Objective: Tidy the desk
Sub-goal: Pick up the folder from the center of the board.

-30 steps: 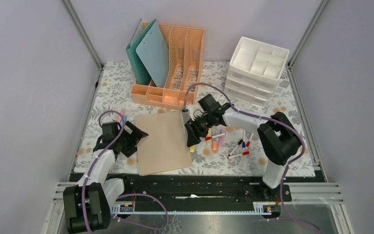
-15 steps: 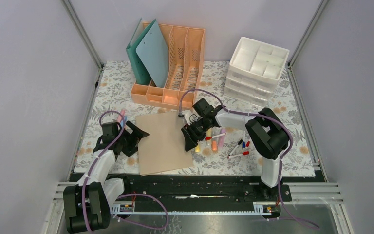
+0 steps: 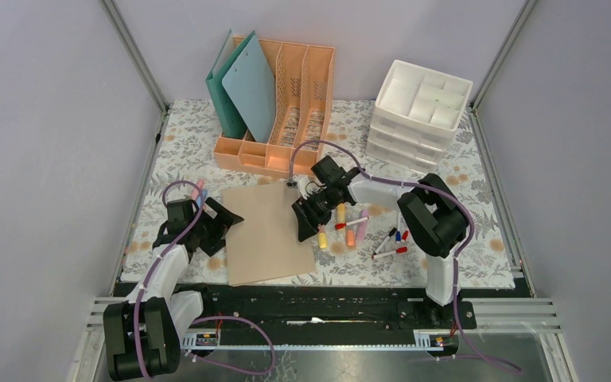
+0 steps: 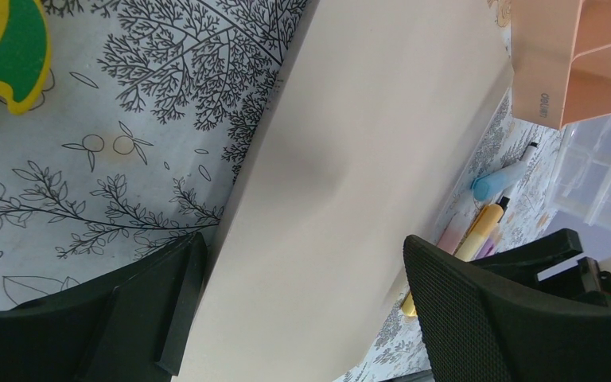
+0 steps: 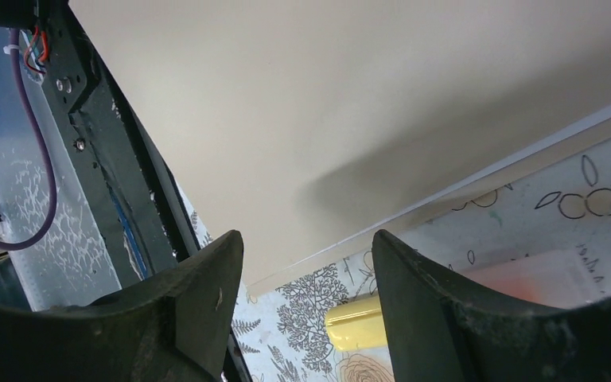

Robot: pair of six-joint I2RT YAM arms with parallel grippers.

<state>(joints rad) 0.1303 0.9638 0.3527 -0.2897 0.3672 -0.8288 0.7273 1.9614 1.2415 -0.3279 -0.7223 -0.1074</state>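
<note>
The desk [image 3: 477, 239] is covered with a fern-and-flower cloth. A tan folder [image 3: 266, 231] lies flat on it near the front. My left gripper [image 3: 223, 222] is open at the folder's left edge. In the left wrist view the folder [image 4: 350, 183] spans the gap between the left gripper's [image 4: 302, 255] fingers. My right gripper [image 3: 305, 224] is open, low over the folder's right edge. In the right wrist view that right gripper [image 5: 302, 318] has the folder's [image 5: 326, 103] edge and the end of a yellow marker [image 5: 358, 330] between its fingers, gripping nothing.
A peach file rack [image 3: 282, 103] with teal folders stands at the back, a white drawer unit [image 3: 422, 107] at the back right. Loose markers [image 3: 348, 227] and pens [image 3: 390, 243] lie right of the folder. A green-yellow object [image 4: 8, 48] lies near the left arm.
My right gripper has slid a little to the left, onto the folder's right edge, and its arm has swung left with it. The left arm has not moved.
</note>
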